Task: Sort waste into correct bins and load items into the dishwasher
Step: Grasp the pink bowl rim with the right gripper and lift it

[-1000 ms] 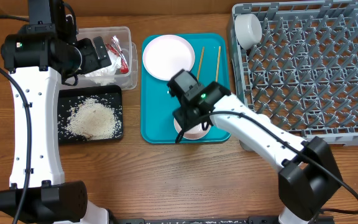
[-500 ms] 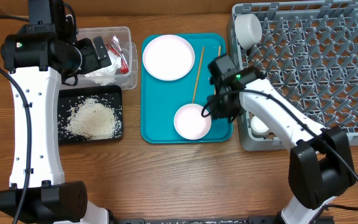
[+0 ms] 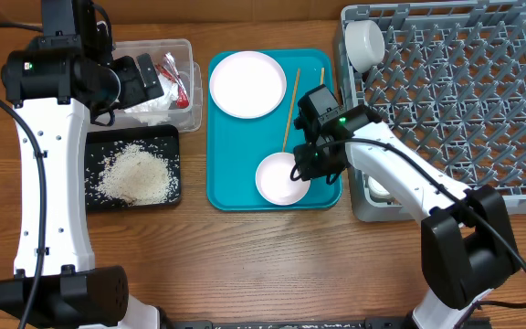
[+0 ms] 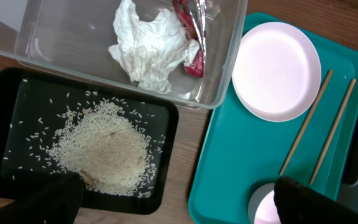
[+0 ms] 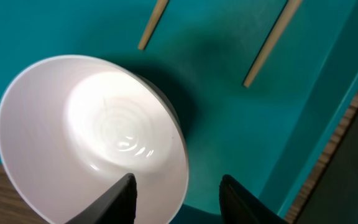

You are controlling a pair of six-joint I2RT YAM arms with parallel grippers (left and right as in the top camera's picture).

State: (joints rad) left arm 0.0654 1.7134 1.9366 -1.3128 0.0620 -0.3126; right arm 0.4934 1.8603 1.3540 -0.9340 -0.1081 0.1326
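A white bowl (image 3: 279,180) (image 5: 92,137) sits on the teal tray (image 3: 236,146). My right gripper (image 3: 305,165) (image 5: 182,196) is open and straddles its right rim, one finger inside, one outside. The white plate (image 3: 247,84) (image 4: 276,71) and two chopsticks (image 3: 291,105) (image 5: 272,43) also lie on that tray. In the clear tub (image 3: 193,91) are the tissue (image 4: 151,50) and the wrapper (image 4: 191,25). Rice (image 3: 137,175) (image 4: 104,149) fills the black tray (image 3: 94,203). High above tub and tray, my left gripper (image 4: 179,202) hangs open and empty.
The grey dish rack (image 3: 464,100) fills the right side, close to the teal tray's right edge. A white cup (image 3: 365,41) stands in its far left corner and another white dish (image 3: 379,190) shows in its near left corner. Bare wood lies in front.
My right gripper swung from over the bowl toward the rack, then came back to the bowl's right rim with its jaws narrower. The left arm stayed still.
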